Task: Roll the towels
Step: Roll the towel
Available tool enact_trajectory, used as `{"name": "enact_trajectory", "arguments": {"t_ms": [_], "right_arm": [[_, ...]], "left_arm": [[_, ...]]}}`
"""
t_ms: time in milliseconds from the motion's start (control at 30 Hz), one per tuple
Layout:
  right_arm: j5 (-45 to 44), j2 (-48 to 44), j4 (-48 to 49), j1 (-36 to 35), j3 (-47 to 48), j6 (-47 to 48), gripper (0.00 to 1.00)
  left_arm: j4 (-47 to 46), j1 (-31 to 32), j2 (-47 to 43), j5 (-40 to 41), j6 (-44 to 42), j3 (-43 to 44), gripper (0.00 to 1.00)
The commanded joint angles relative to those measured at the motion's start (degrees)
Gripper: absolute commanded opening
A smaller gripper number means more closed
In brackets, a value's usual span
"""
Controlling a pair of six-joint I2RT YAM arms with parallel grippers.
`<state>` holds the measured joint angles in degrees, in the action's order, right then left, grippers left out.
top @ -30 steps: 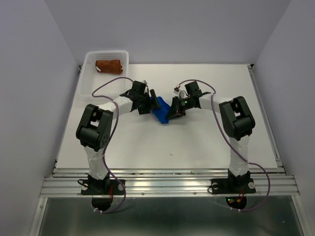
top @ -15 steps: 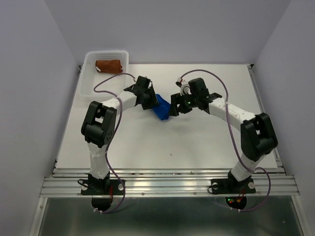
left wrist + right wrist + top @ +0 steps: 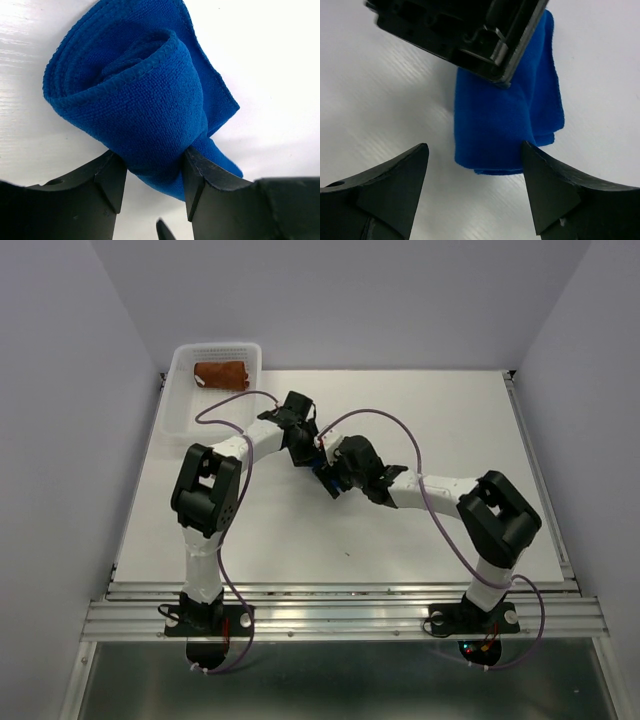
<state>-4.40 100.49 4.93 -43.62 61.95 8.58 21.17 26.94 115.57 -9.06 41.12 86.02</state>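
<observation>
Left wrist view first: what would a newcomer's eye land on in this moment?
The bright royal blue cloth towel, loosely rolled at mid-table, is pinched by the left gripper. The right gripper stands open over its other end. At the far left corner, a rust-brown cloth towel bundle lies in a white perforated plastic basket.

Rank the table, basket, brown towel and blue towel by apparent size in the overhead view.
1. Table, largest.
2. White basket.
3. Rust-brown towel, lying in the basket.
Blue towel: mostly covered, only a sliver shows, so its place against the brown one is unsure.
</observation>
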Motion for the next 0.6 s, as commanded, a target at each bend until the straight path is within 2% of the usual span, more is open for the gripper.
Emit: {"name": "enact_trajectory", "arguments": {"t_ms": [0, 133, 267, 300, 367, 400, 433, 467, 500, 567], "right_arm": [[-6.84, 2.60, 11.58, -1.20, -1.48, 6.79, 0.80], [-8.78, 6.47, 11.33, -1.74, -0.96, 8.47, 0.79], [-9.92, 8.75, 11.59, -2.96, -1.04, 8.82, 0.69], [-11.40, 9.20, 12.12, -2.97, -1.05, 8.82, 0.63], [-14.82, 9.99, 12.21, -2.97, -0.96, 7.69, 0.56], [-15.71, 9.90, 12.21, -2.97, -1.13, 7.16, 0.38], [-16.51, 9.82, 12.12, -2.97, -1.13, 6.28, 0.27], [-17.30, 9.12, 11.43, -2.97, -1.22, 5.40, 0.17], [-17.30, 8.68, 10.55, -2.97, -1.05, 3.92, 0.08], [-16.08, 7.54, 8.01, -2.97, -0.43, 1.28, 0.04]], "left_arm": [[4.50, 0.40, 0.36, -1.13, 0.54, 2.23, 0.54], [4.76, 0.40, 0.62, -1.66, 0.97, 2.49, 0.54], [5.20, 0.31, 1.06, -2.97, 1.59, 3.10, 0.55], [4.42, 0.13, 0.89, -4.46, 1.94, 2.93, 0.56], [1.00, 0.05, -0.43, -6.05, 2.47, 1.26, 0.69], [0.20, 0.04, -1.74, -6.93, 2.90, 0.39, 0.81], [-0.42, -0.04, -2.27, -6.94, 2.91, 0.38, 0.81], [-0.69, -0.13, -2.80, -6.76, 2.91, 0.20, 0.88], [-0.69, -0.31, -3.33, -6.15, 2.91, 0.12, 0.91], [-0.69, -0.48, -4.73, -5.62, 2.91, -0.23, 0.96]]}}
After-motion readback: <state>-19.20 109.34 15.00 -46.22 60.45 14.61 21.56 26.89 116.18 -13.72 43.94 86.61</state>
